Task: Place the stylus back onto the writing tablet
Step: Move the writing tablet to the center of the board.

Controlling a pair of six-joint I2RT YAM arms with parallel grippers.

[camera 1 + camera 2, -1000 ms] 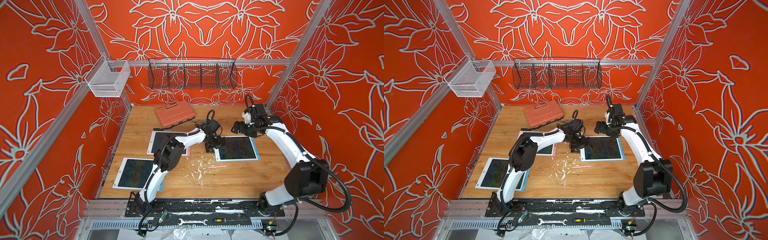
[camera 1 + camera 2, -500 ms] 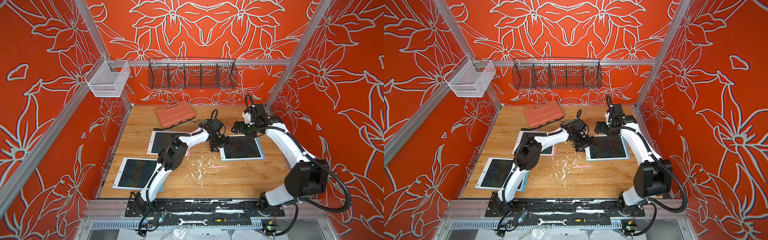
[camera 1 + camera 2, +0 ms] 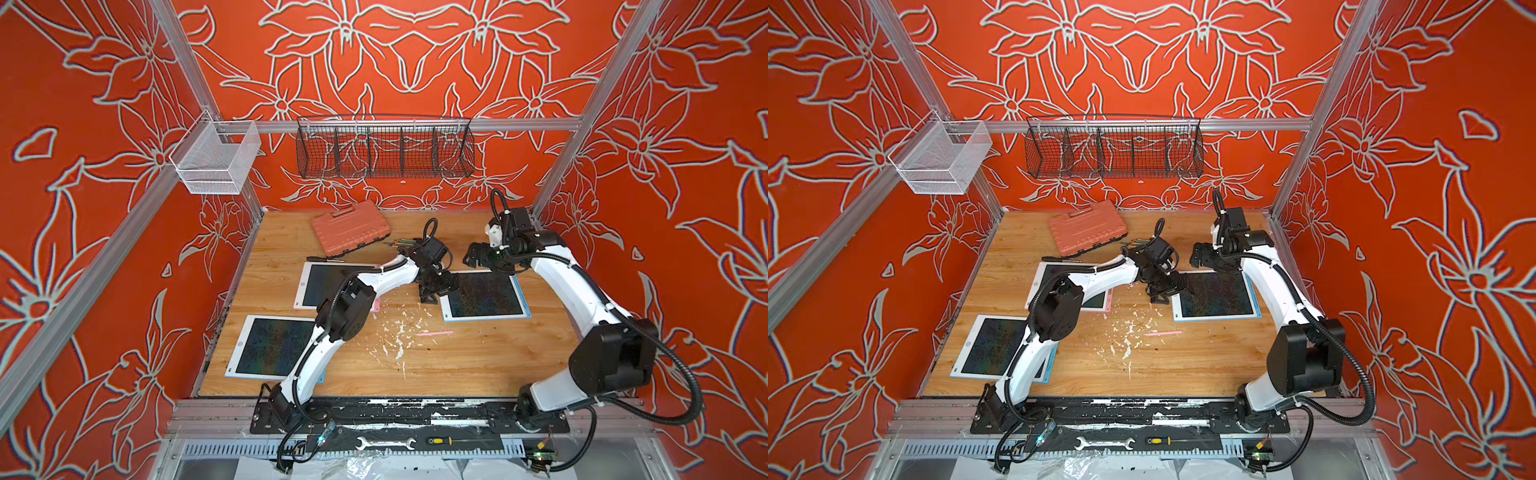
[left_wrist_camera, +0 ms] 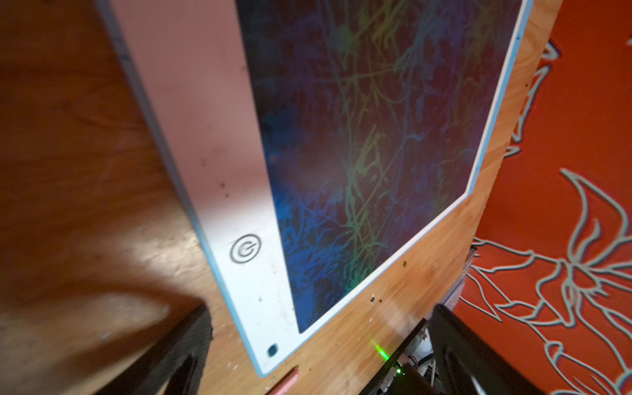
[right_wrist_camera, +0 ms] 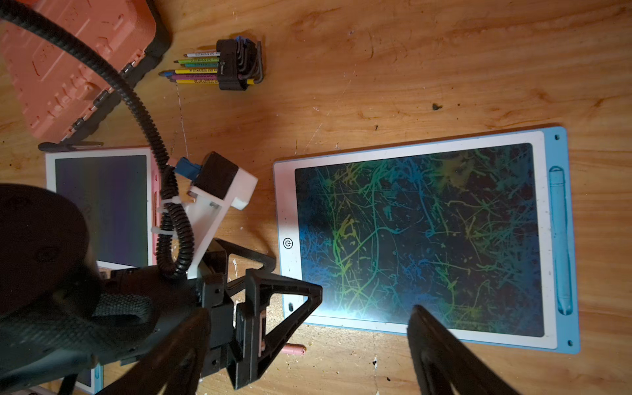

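Note:
A pink stylus [image 3: 434, 333] [image 3: 1163, 333] lies loose on the wooden table, in front of a blue-edged writing tablet [image 3: 486, 297] [image 5: 420, 239] whose own blue stylus [image 5: 561, 239] sits in its side slot. To the left lies a pink-edged tablet [image 3: 322, 282], partly hidden under my left arm. My left gripper [image 3: 436, 291] [image 4: 318, 362] is open, low at the blue tablet's power-button edge, with the pink stylus's tip [image 4: 285, 381] just beyond the tablet's corner. My right gripper [image 3: 473, 257] [image 5: 307, 362] is open and hangs empty above the table, behind that tablet.
An orange tool case [image 3: 351, 232], a hex-key set [image 5: 222, 66] and a black screwdriver [image 3: 324, 258] lie at the back. Another blue-edged tablet [image 3: 270, 347] lies front left. White crumbs [image 3: 395, 332] are scattered mid-table. Wire baskets [image 3: 384, 145] hang on the back rail.
My left gripper has moved to the right, and the blue-edged tablet has slid right with it. The right arm has hardly moved. The pink stylus lies where it was.

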